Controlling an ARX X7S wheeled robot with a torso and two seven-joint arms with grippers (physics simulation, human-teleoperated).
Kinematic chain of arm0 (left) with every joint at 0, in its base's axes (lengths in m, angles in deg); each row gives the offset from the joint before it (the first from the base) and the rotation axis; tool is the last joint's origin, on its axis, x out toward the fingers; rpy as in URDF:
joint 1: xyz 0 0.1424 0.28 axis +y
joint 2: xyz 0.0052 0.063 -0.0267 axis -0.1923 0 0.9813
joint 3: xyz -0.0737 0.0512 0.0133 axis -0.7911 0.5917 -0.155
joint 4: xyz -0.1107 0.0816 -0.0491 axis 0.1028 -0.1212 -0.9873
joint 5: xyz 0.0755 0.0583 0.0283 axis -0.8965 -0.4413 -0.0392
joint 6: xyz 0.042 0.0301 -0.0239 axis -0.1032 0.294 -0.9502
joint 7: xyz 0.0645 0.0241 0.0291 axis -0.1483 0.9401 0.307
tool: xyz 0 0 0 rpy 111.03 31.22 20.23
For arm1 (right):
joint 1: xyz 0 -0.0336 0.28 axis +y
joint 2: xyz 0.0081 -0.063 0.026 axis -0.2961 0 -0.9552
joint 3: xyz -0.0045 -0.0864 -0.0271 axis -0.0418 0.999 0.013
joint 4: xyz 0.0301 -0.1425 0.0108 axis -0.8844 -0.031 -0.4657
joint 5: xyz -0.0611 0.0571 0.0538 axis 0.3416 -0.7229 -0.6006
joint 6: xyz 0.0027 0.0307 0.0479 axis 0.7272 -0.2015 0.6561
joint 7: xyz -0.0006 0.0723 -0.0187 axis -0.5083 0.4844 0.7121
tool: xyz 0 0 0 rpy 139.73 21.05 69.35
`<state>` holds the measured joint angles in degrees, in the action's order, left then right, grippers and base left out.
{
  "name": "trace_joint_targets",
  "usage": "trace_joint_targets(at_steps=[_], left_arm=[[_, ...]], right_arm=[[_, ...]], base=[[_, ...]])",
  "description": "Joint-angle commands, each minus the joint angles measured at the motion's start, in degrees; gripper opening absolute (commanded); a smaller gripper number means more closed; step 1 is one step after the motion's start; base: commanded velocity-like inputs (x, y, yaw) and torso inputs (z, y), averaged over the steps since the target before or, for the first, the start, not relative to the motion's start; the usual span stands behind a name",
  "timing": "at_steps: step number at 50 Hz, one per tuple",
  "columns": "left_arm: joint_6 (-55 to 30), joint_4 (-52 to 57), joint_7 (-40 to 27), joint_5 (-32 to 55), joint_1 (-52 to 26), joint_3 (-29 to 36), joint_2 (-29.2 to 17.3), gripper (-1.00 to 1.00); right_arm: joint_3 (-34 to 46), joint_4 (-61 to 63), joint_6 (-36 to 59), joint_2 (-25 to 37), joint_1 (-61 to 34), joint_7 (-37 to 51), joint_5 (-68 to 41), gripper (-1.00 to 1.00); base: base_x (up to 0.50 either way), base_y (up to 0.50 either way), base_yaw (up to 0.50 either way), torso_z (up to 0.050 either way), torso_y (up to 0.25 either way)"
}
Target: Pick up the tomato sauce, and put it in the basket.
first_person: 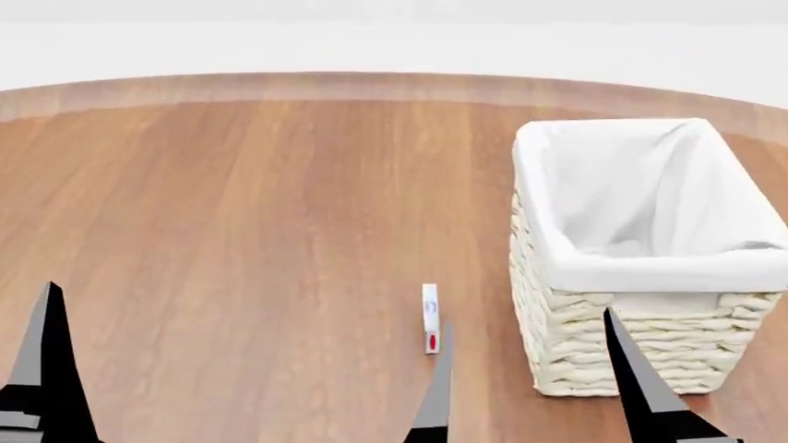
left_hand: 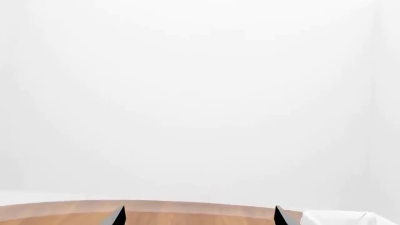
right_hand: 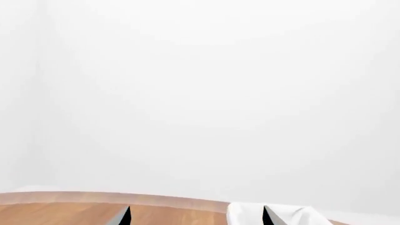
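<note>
Your right gripper (right_hand: 195, 216) sits closest to the head camera, low at 5 o'clock in that view. Its two dark fingers (first_person: 640, 388) are spread wide with nothing between them, and its wrist view shows the same wide gap. Your left gripper (left_hand: 198, 216) is at 7 o'clock. Only one of its fingers (first_person: 47, 369) shows in the head view, but its wrist view shows both tips wide apart and empty.

You cannot tell where the tomato sauce is, as no view shows a red-labelled can. The only small item is a thin white object with a red mark (first_person: 430, 318). It is too small to identify. It lies on the table at 9 o'clock from the basket, just beside the tip of your right gripper's inner finger.

The basket (first_person: 615, 351) stands upright at 3 o'clock in the head view, cream wicker with its white liner (first_person: 640, 194) folded over the rim. Your right gripper's outer finger overlaps its near wall. The round wooden table (first_person: 246, 231) stretches away toward 12 o'clock, with a plain white background beyond it.
</note>
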<state>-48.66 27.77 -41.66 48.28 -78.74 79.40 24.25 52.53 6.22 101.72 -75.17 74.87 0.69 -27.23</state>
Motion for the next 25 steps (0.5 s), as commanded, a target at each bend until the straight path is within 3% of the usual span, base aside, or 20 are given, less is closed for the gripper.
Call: trace_joint_targets(at_steps=[1, 6, 25], left_arm=[[0.37, -0.03, -0.48, 0.39, 0.13, 0.40, -0.66, 1.00], [-0.06, 0.36, -1.00, 1.22, 0.10, 0.05, -0.79, 1.00], [2.06, -1.19, -1.24, 1.14, 0.84, 1.10, -1.33, 1.00]], right_arm=[[0.61, -0.60, -0.74, 0.74, 0.24, 0.67, -0.51, 1.00], [0.36, -0.31, 0.24, 0.77, 0.18, 1.44, -0.83, 1.00], [2.24, 0.50, -5.79, 2.23, 9.30, 3.86, 1.61, 1.00]], base=[[0.50, 0.00, 0.00, 0.000, 0.000], [0.50, 0.00, 0.00, 0.000, 0.000], [0.00, 0.00, 0.00, 0.000, 0.001]])
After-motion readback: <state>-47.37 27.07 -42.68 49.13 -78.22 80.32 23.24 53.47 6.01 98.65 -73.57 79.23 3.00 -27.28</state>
